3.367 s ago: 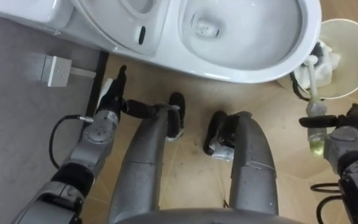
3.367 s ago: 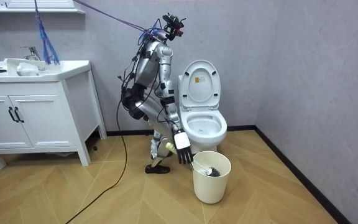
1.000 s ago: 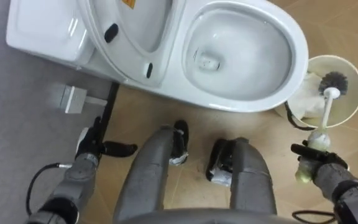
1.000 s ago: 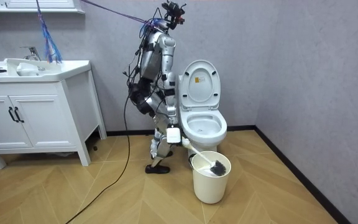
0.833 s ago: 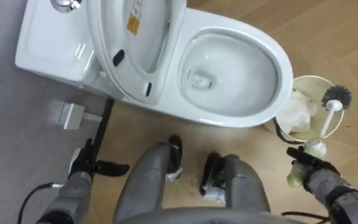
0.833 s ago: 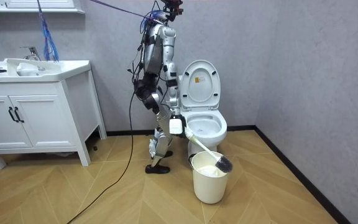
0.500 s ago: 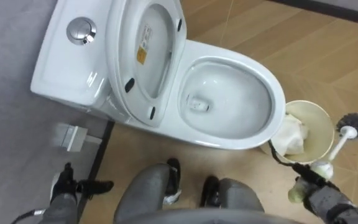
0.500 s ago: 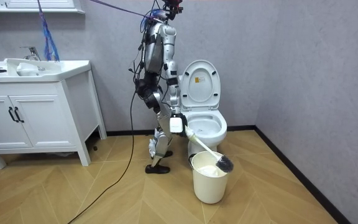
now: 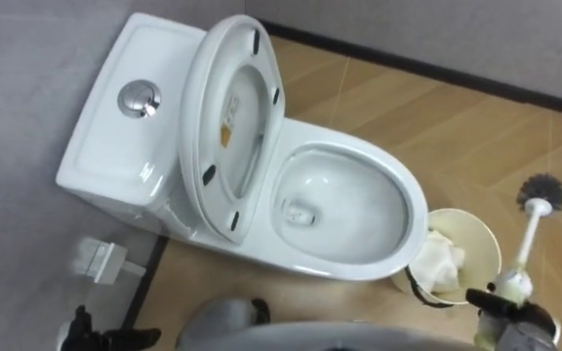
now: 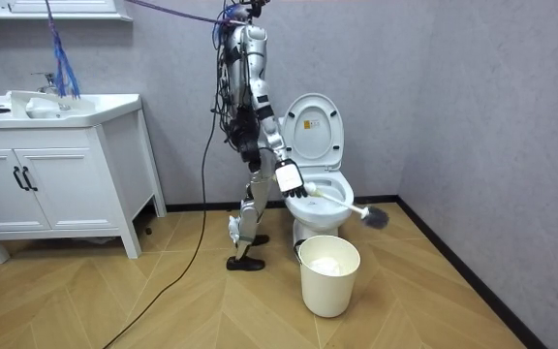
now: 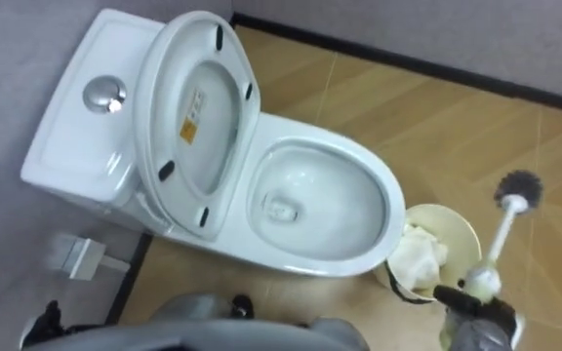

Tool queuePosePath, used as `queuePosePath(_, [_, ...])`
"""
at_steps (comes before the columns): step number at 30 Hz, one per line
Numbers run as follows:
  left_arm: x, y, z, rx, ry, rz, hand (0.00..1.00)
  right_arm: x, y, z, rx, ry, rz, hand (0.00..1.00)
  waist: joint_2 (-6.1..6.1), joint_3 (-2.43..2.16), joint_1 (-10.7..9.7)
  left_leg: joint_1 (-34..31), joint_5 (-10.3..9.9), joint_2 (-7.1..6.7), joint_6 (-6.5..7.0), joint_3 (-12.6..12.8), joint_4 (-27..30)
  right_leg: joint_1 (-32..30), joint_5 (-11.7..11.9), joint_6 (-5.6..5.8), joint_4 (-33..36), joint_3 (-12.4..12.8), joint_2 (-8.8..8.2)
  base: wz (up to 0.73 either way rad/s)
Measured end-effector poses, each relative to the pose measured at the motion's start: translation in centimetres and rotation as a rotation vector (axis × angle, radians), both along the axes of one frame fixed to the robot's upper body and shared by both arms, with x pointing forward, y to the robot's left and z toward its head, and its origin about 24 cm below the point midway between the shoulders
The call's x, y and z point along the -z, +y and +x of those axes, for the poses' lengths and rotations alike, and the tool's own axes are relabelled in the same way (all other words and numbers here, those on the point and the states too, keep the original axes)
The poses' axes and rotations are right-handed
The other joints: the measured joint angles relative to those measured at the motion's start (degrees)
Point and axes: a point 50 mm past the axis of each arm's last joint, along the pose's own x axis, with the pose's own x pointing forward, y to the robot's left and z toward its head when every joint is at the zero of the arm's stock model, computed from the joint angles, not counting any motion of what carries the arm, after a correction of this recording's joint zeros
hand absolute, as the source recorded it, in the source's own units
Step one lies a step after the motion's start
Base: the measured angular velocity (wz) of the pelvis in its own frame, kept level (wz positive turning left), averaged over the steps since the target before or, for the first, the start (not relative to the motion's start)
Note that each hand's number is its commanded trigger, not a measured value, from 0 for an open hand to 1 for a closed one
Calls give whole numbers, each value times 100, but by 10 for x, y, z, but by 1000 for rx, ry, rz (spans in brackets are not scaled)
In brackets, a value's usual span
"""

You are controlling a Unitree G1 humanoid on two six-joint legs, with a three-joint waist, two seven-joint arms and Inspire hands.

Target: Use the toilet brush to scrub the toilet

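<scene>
The left hand (image 9: 91,337) showed at the lower left, beside the toilet's base; its grip could not be told. The toilet (image 9: 100,146) stood with its lid up. A bin (image 9: 481,244) sat just beside the bowl's front rim. The right hand (image 9: 520,327) clasped the brush (image 9: 528,239), whose bristle head was raised beyond the bin's right rim.

Right hand (image 9: 520,330) clenched, forward — left hand (image 9: 91,336) low

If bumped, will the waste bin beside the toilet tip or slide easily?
Probably light: the waste bin looks thin-walled and holds crumpled paper, so a bump may slide it on the smooth wood floor. Being taller than wide, it might also tip.
</scene>
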Motion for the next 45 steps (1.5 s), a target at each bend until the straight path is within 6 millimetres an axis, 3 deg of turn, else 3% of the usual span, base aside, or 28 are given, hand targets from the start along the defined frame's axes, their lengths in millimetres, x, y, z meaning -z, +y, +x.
queuePosePath(3, [-5, -2, 5, 66, -29, 65, 0, 0, 10, 6, -153, 5, -33, 100, -21, 4, 100, 13, 0, 4, -4, -3, -11, 27, 2, -2, -13, -20, 4, 2])
queuePosePath(7, [-23, -3, 31, 136, -171, 195, 0, 1, 25, 16, -347, 16, -78, 100, -24, 0, 132, 21, 26, -22, 2, -154, -2, 203, 90, 7, -201, -243, 19, 20])
queuePosePath(13, [-50, -7, 60, 191, -373, 338, 0, 2, 38, 19, -486, 2, -100, 100, 24, -5, 265, 189, 117, -98, 32, -223, -189, 386, 161, 24, -328, -360, -17, 8])
queuePosePath(19, [-74, -11, 75, 284, -491, 433, 0, 10, 38, -13, -521, 99, -63, 100, -85, -10, 297, 204, 230, -212, 31, -460, -340, 408, 182, 57, -415, -474, -46, 19])
queuePosePath(25, [-105, -20, 88, 389, -629, 526, 0, 17, 32, -44, -492, 225, -13, 100, -96, -4, 276, 265, 244, -237, 28, -534, -352, 502, 183, 59, -427, -585, -48, 8])
queuePosePath(34, [-140, -32, 113, 506, -786, 672, 0, 15, 14, -68, -518, 364, 12, 100, -81, 0, 225, 256, 333, -290, 21, -633, -394, 503, 183, 58, -463, -637, -68, 4])
queuePosePath(45, [-142, -48, 124, 619, -822, 679, 0, 15, 11, -74, -794, 559, 43, 100, -108, 24, 260, 249, 342, -291, 17, -621, -412, 498, 186, 54, -492, -601, -62, 0])
